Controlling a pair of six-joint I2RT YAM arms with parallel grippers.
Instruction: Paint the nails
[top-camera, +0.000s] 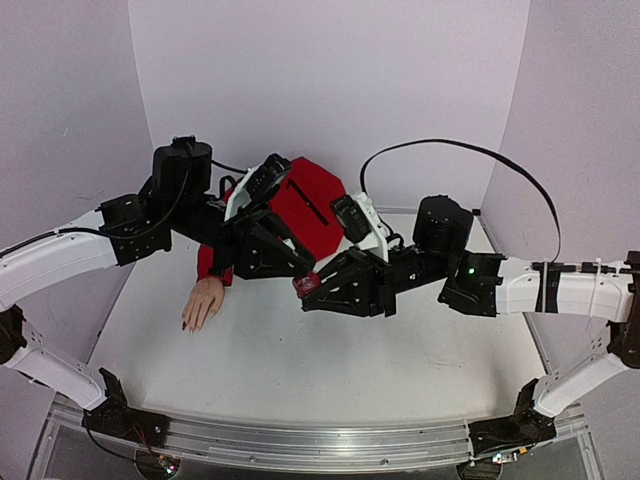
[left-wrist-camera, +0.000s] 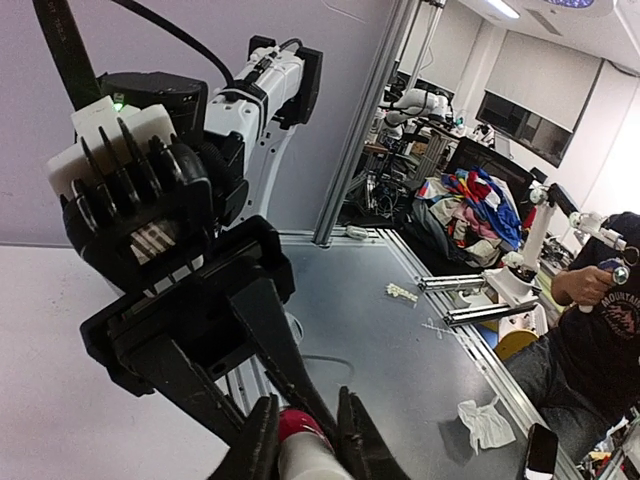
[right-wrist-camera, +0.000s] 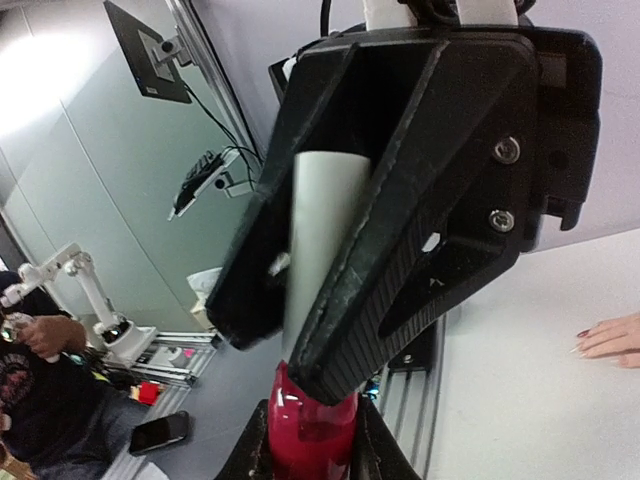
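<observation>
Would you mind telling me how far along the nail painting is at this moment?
Done: some nails on the mannequin hand already look dark; the rest are too small to judge. In hand: the right jaws clamp the red polish bottle while the left jaws grip its white cap, apparently to open it. Left: get the cap off and paint any bare nails.

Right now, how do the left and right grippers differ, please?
The left gripper has its fingers on the white cap; the right gripper has its fingers on the red bottle. The left gripper sits nearer the mannequin hand than the right gripper. Both are shut.
</observation>
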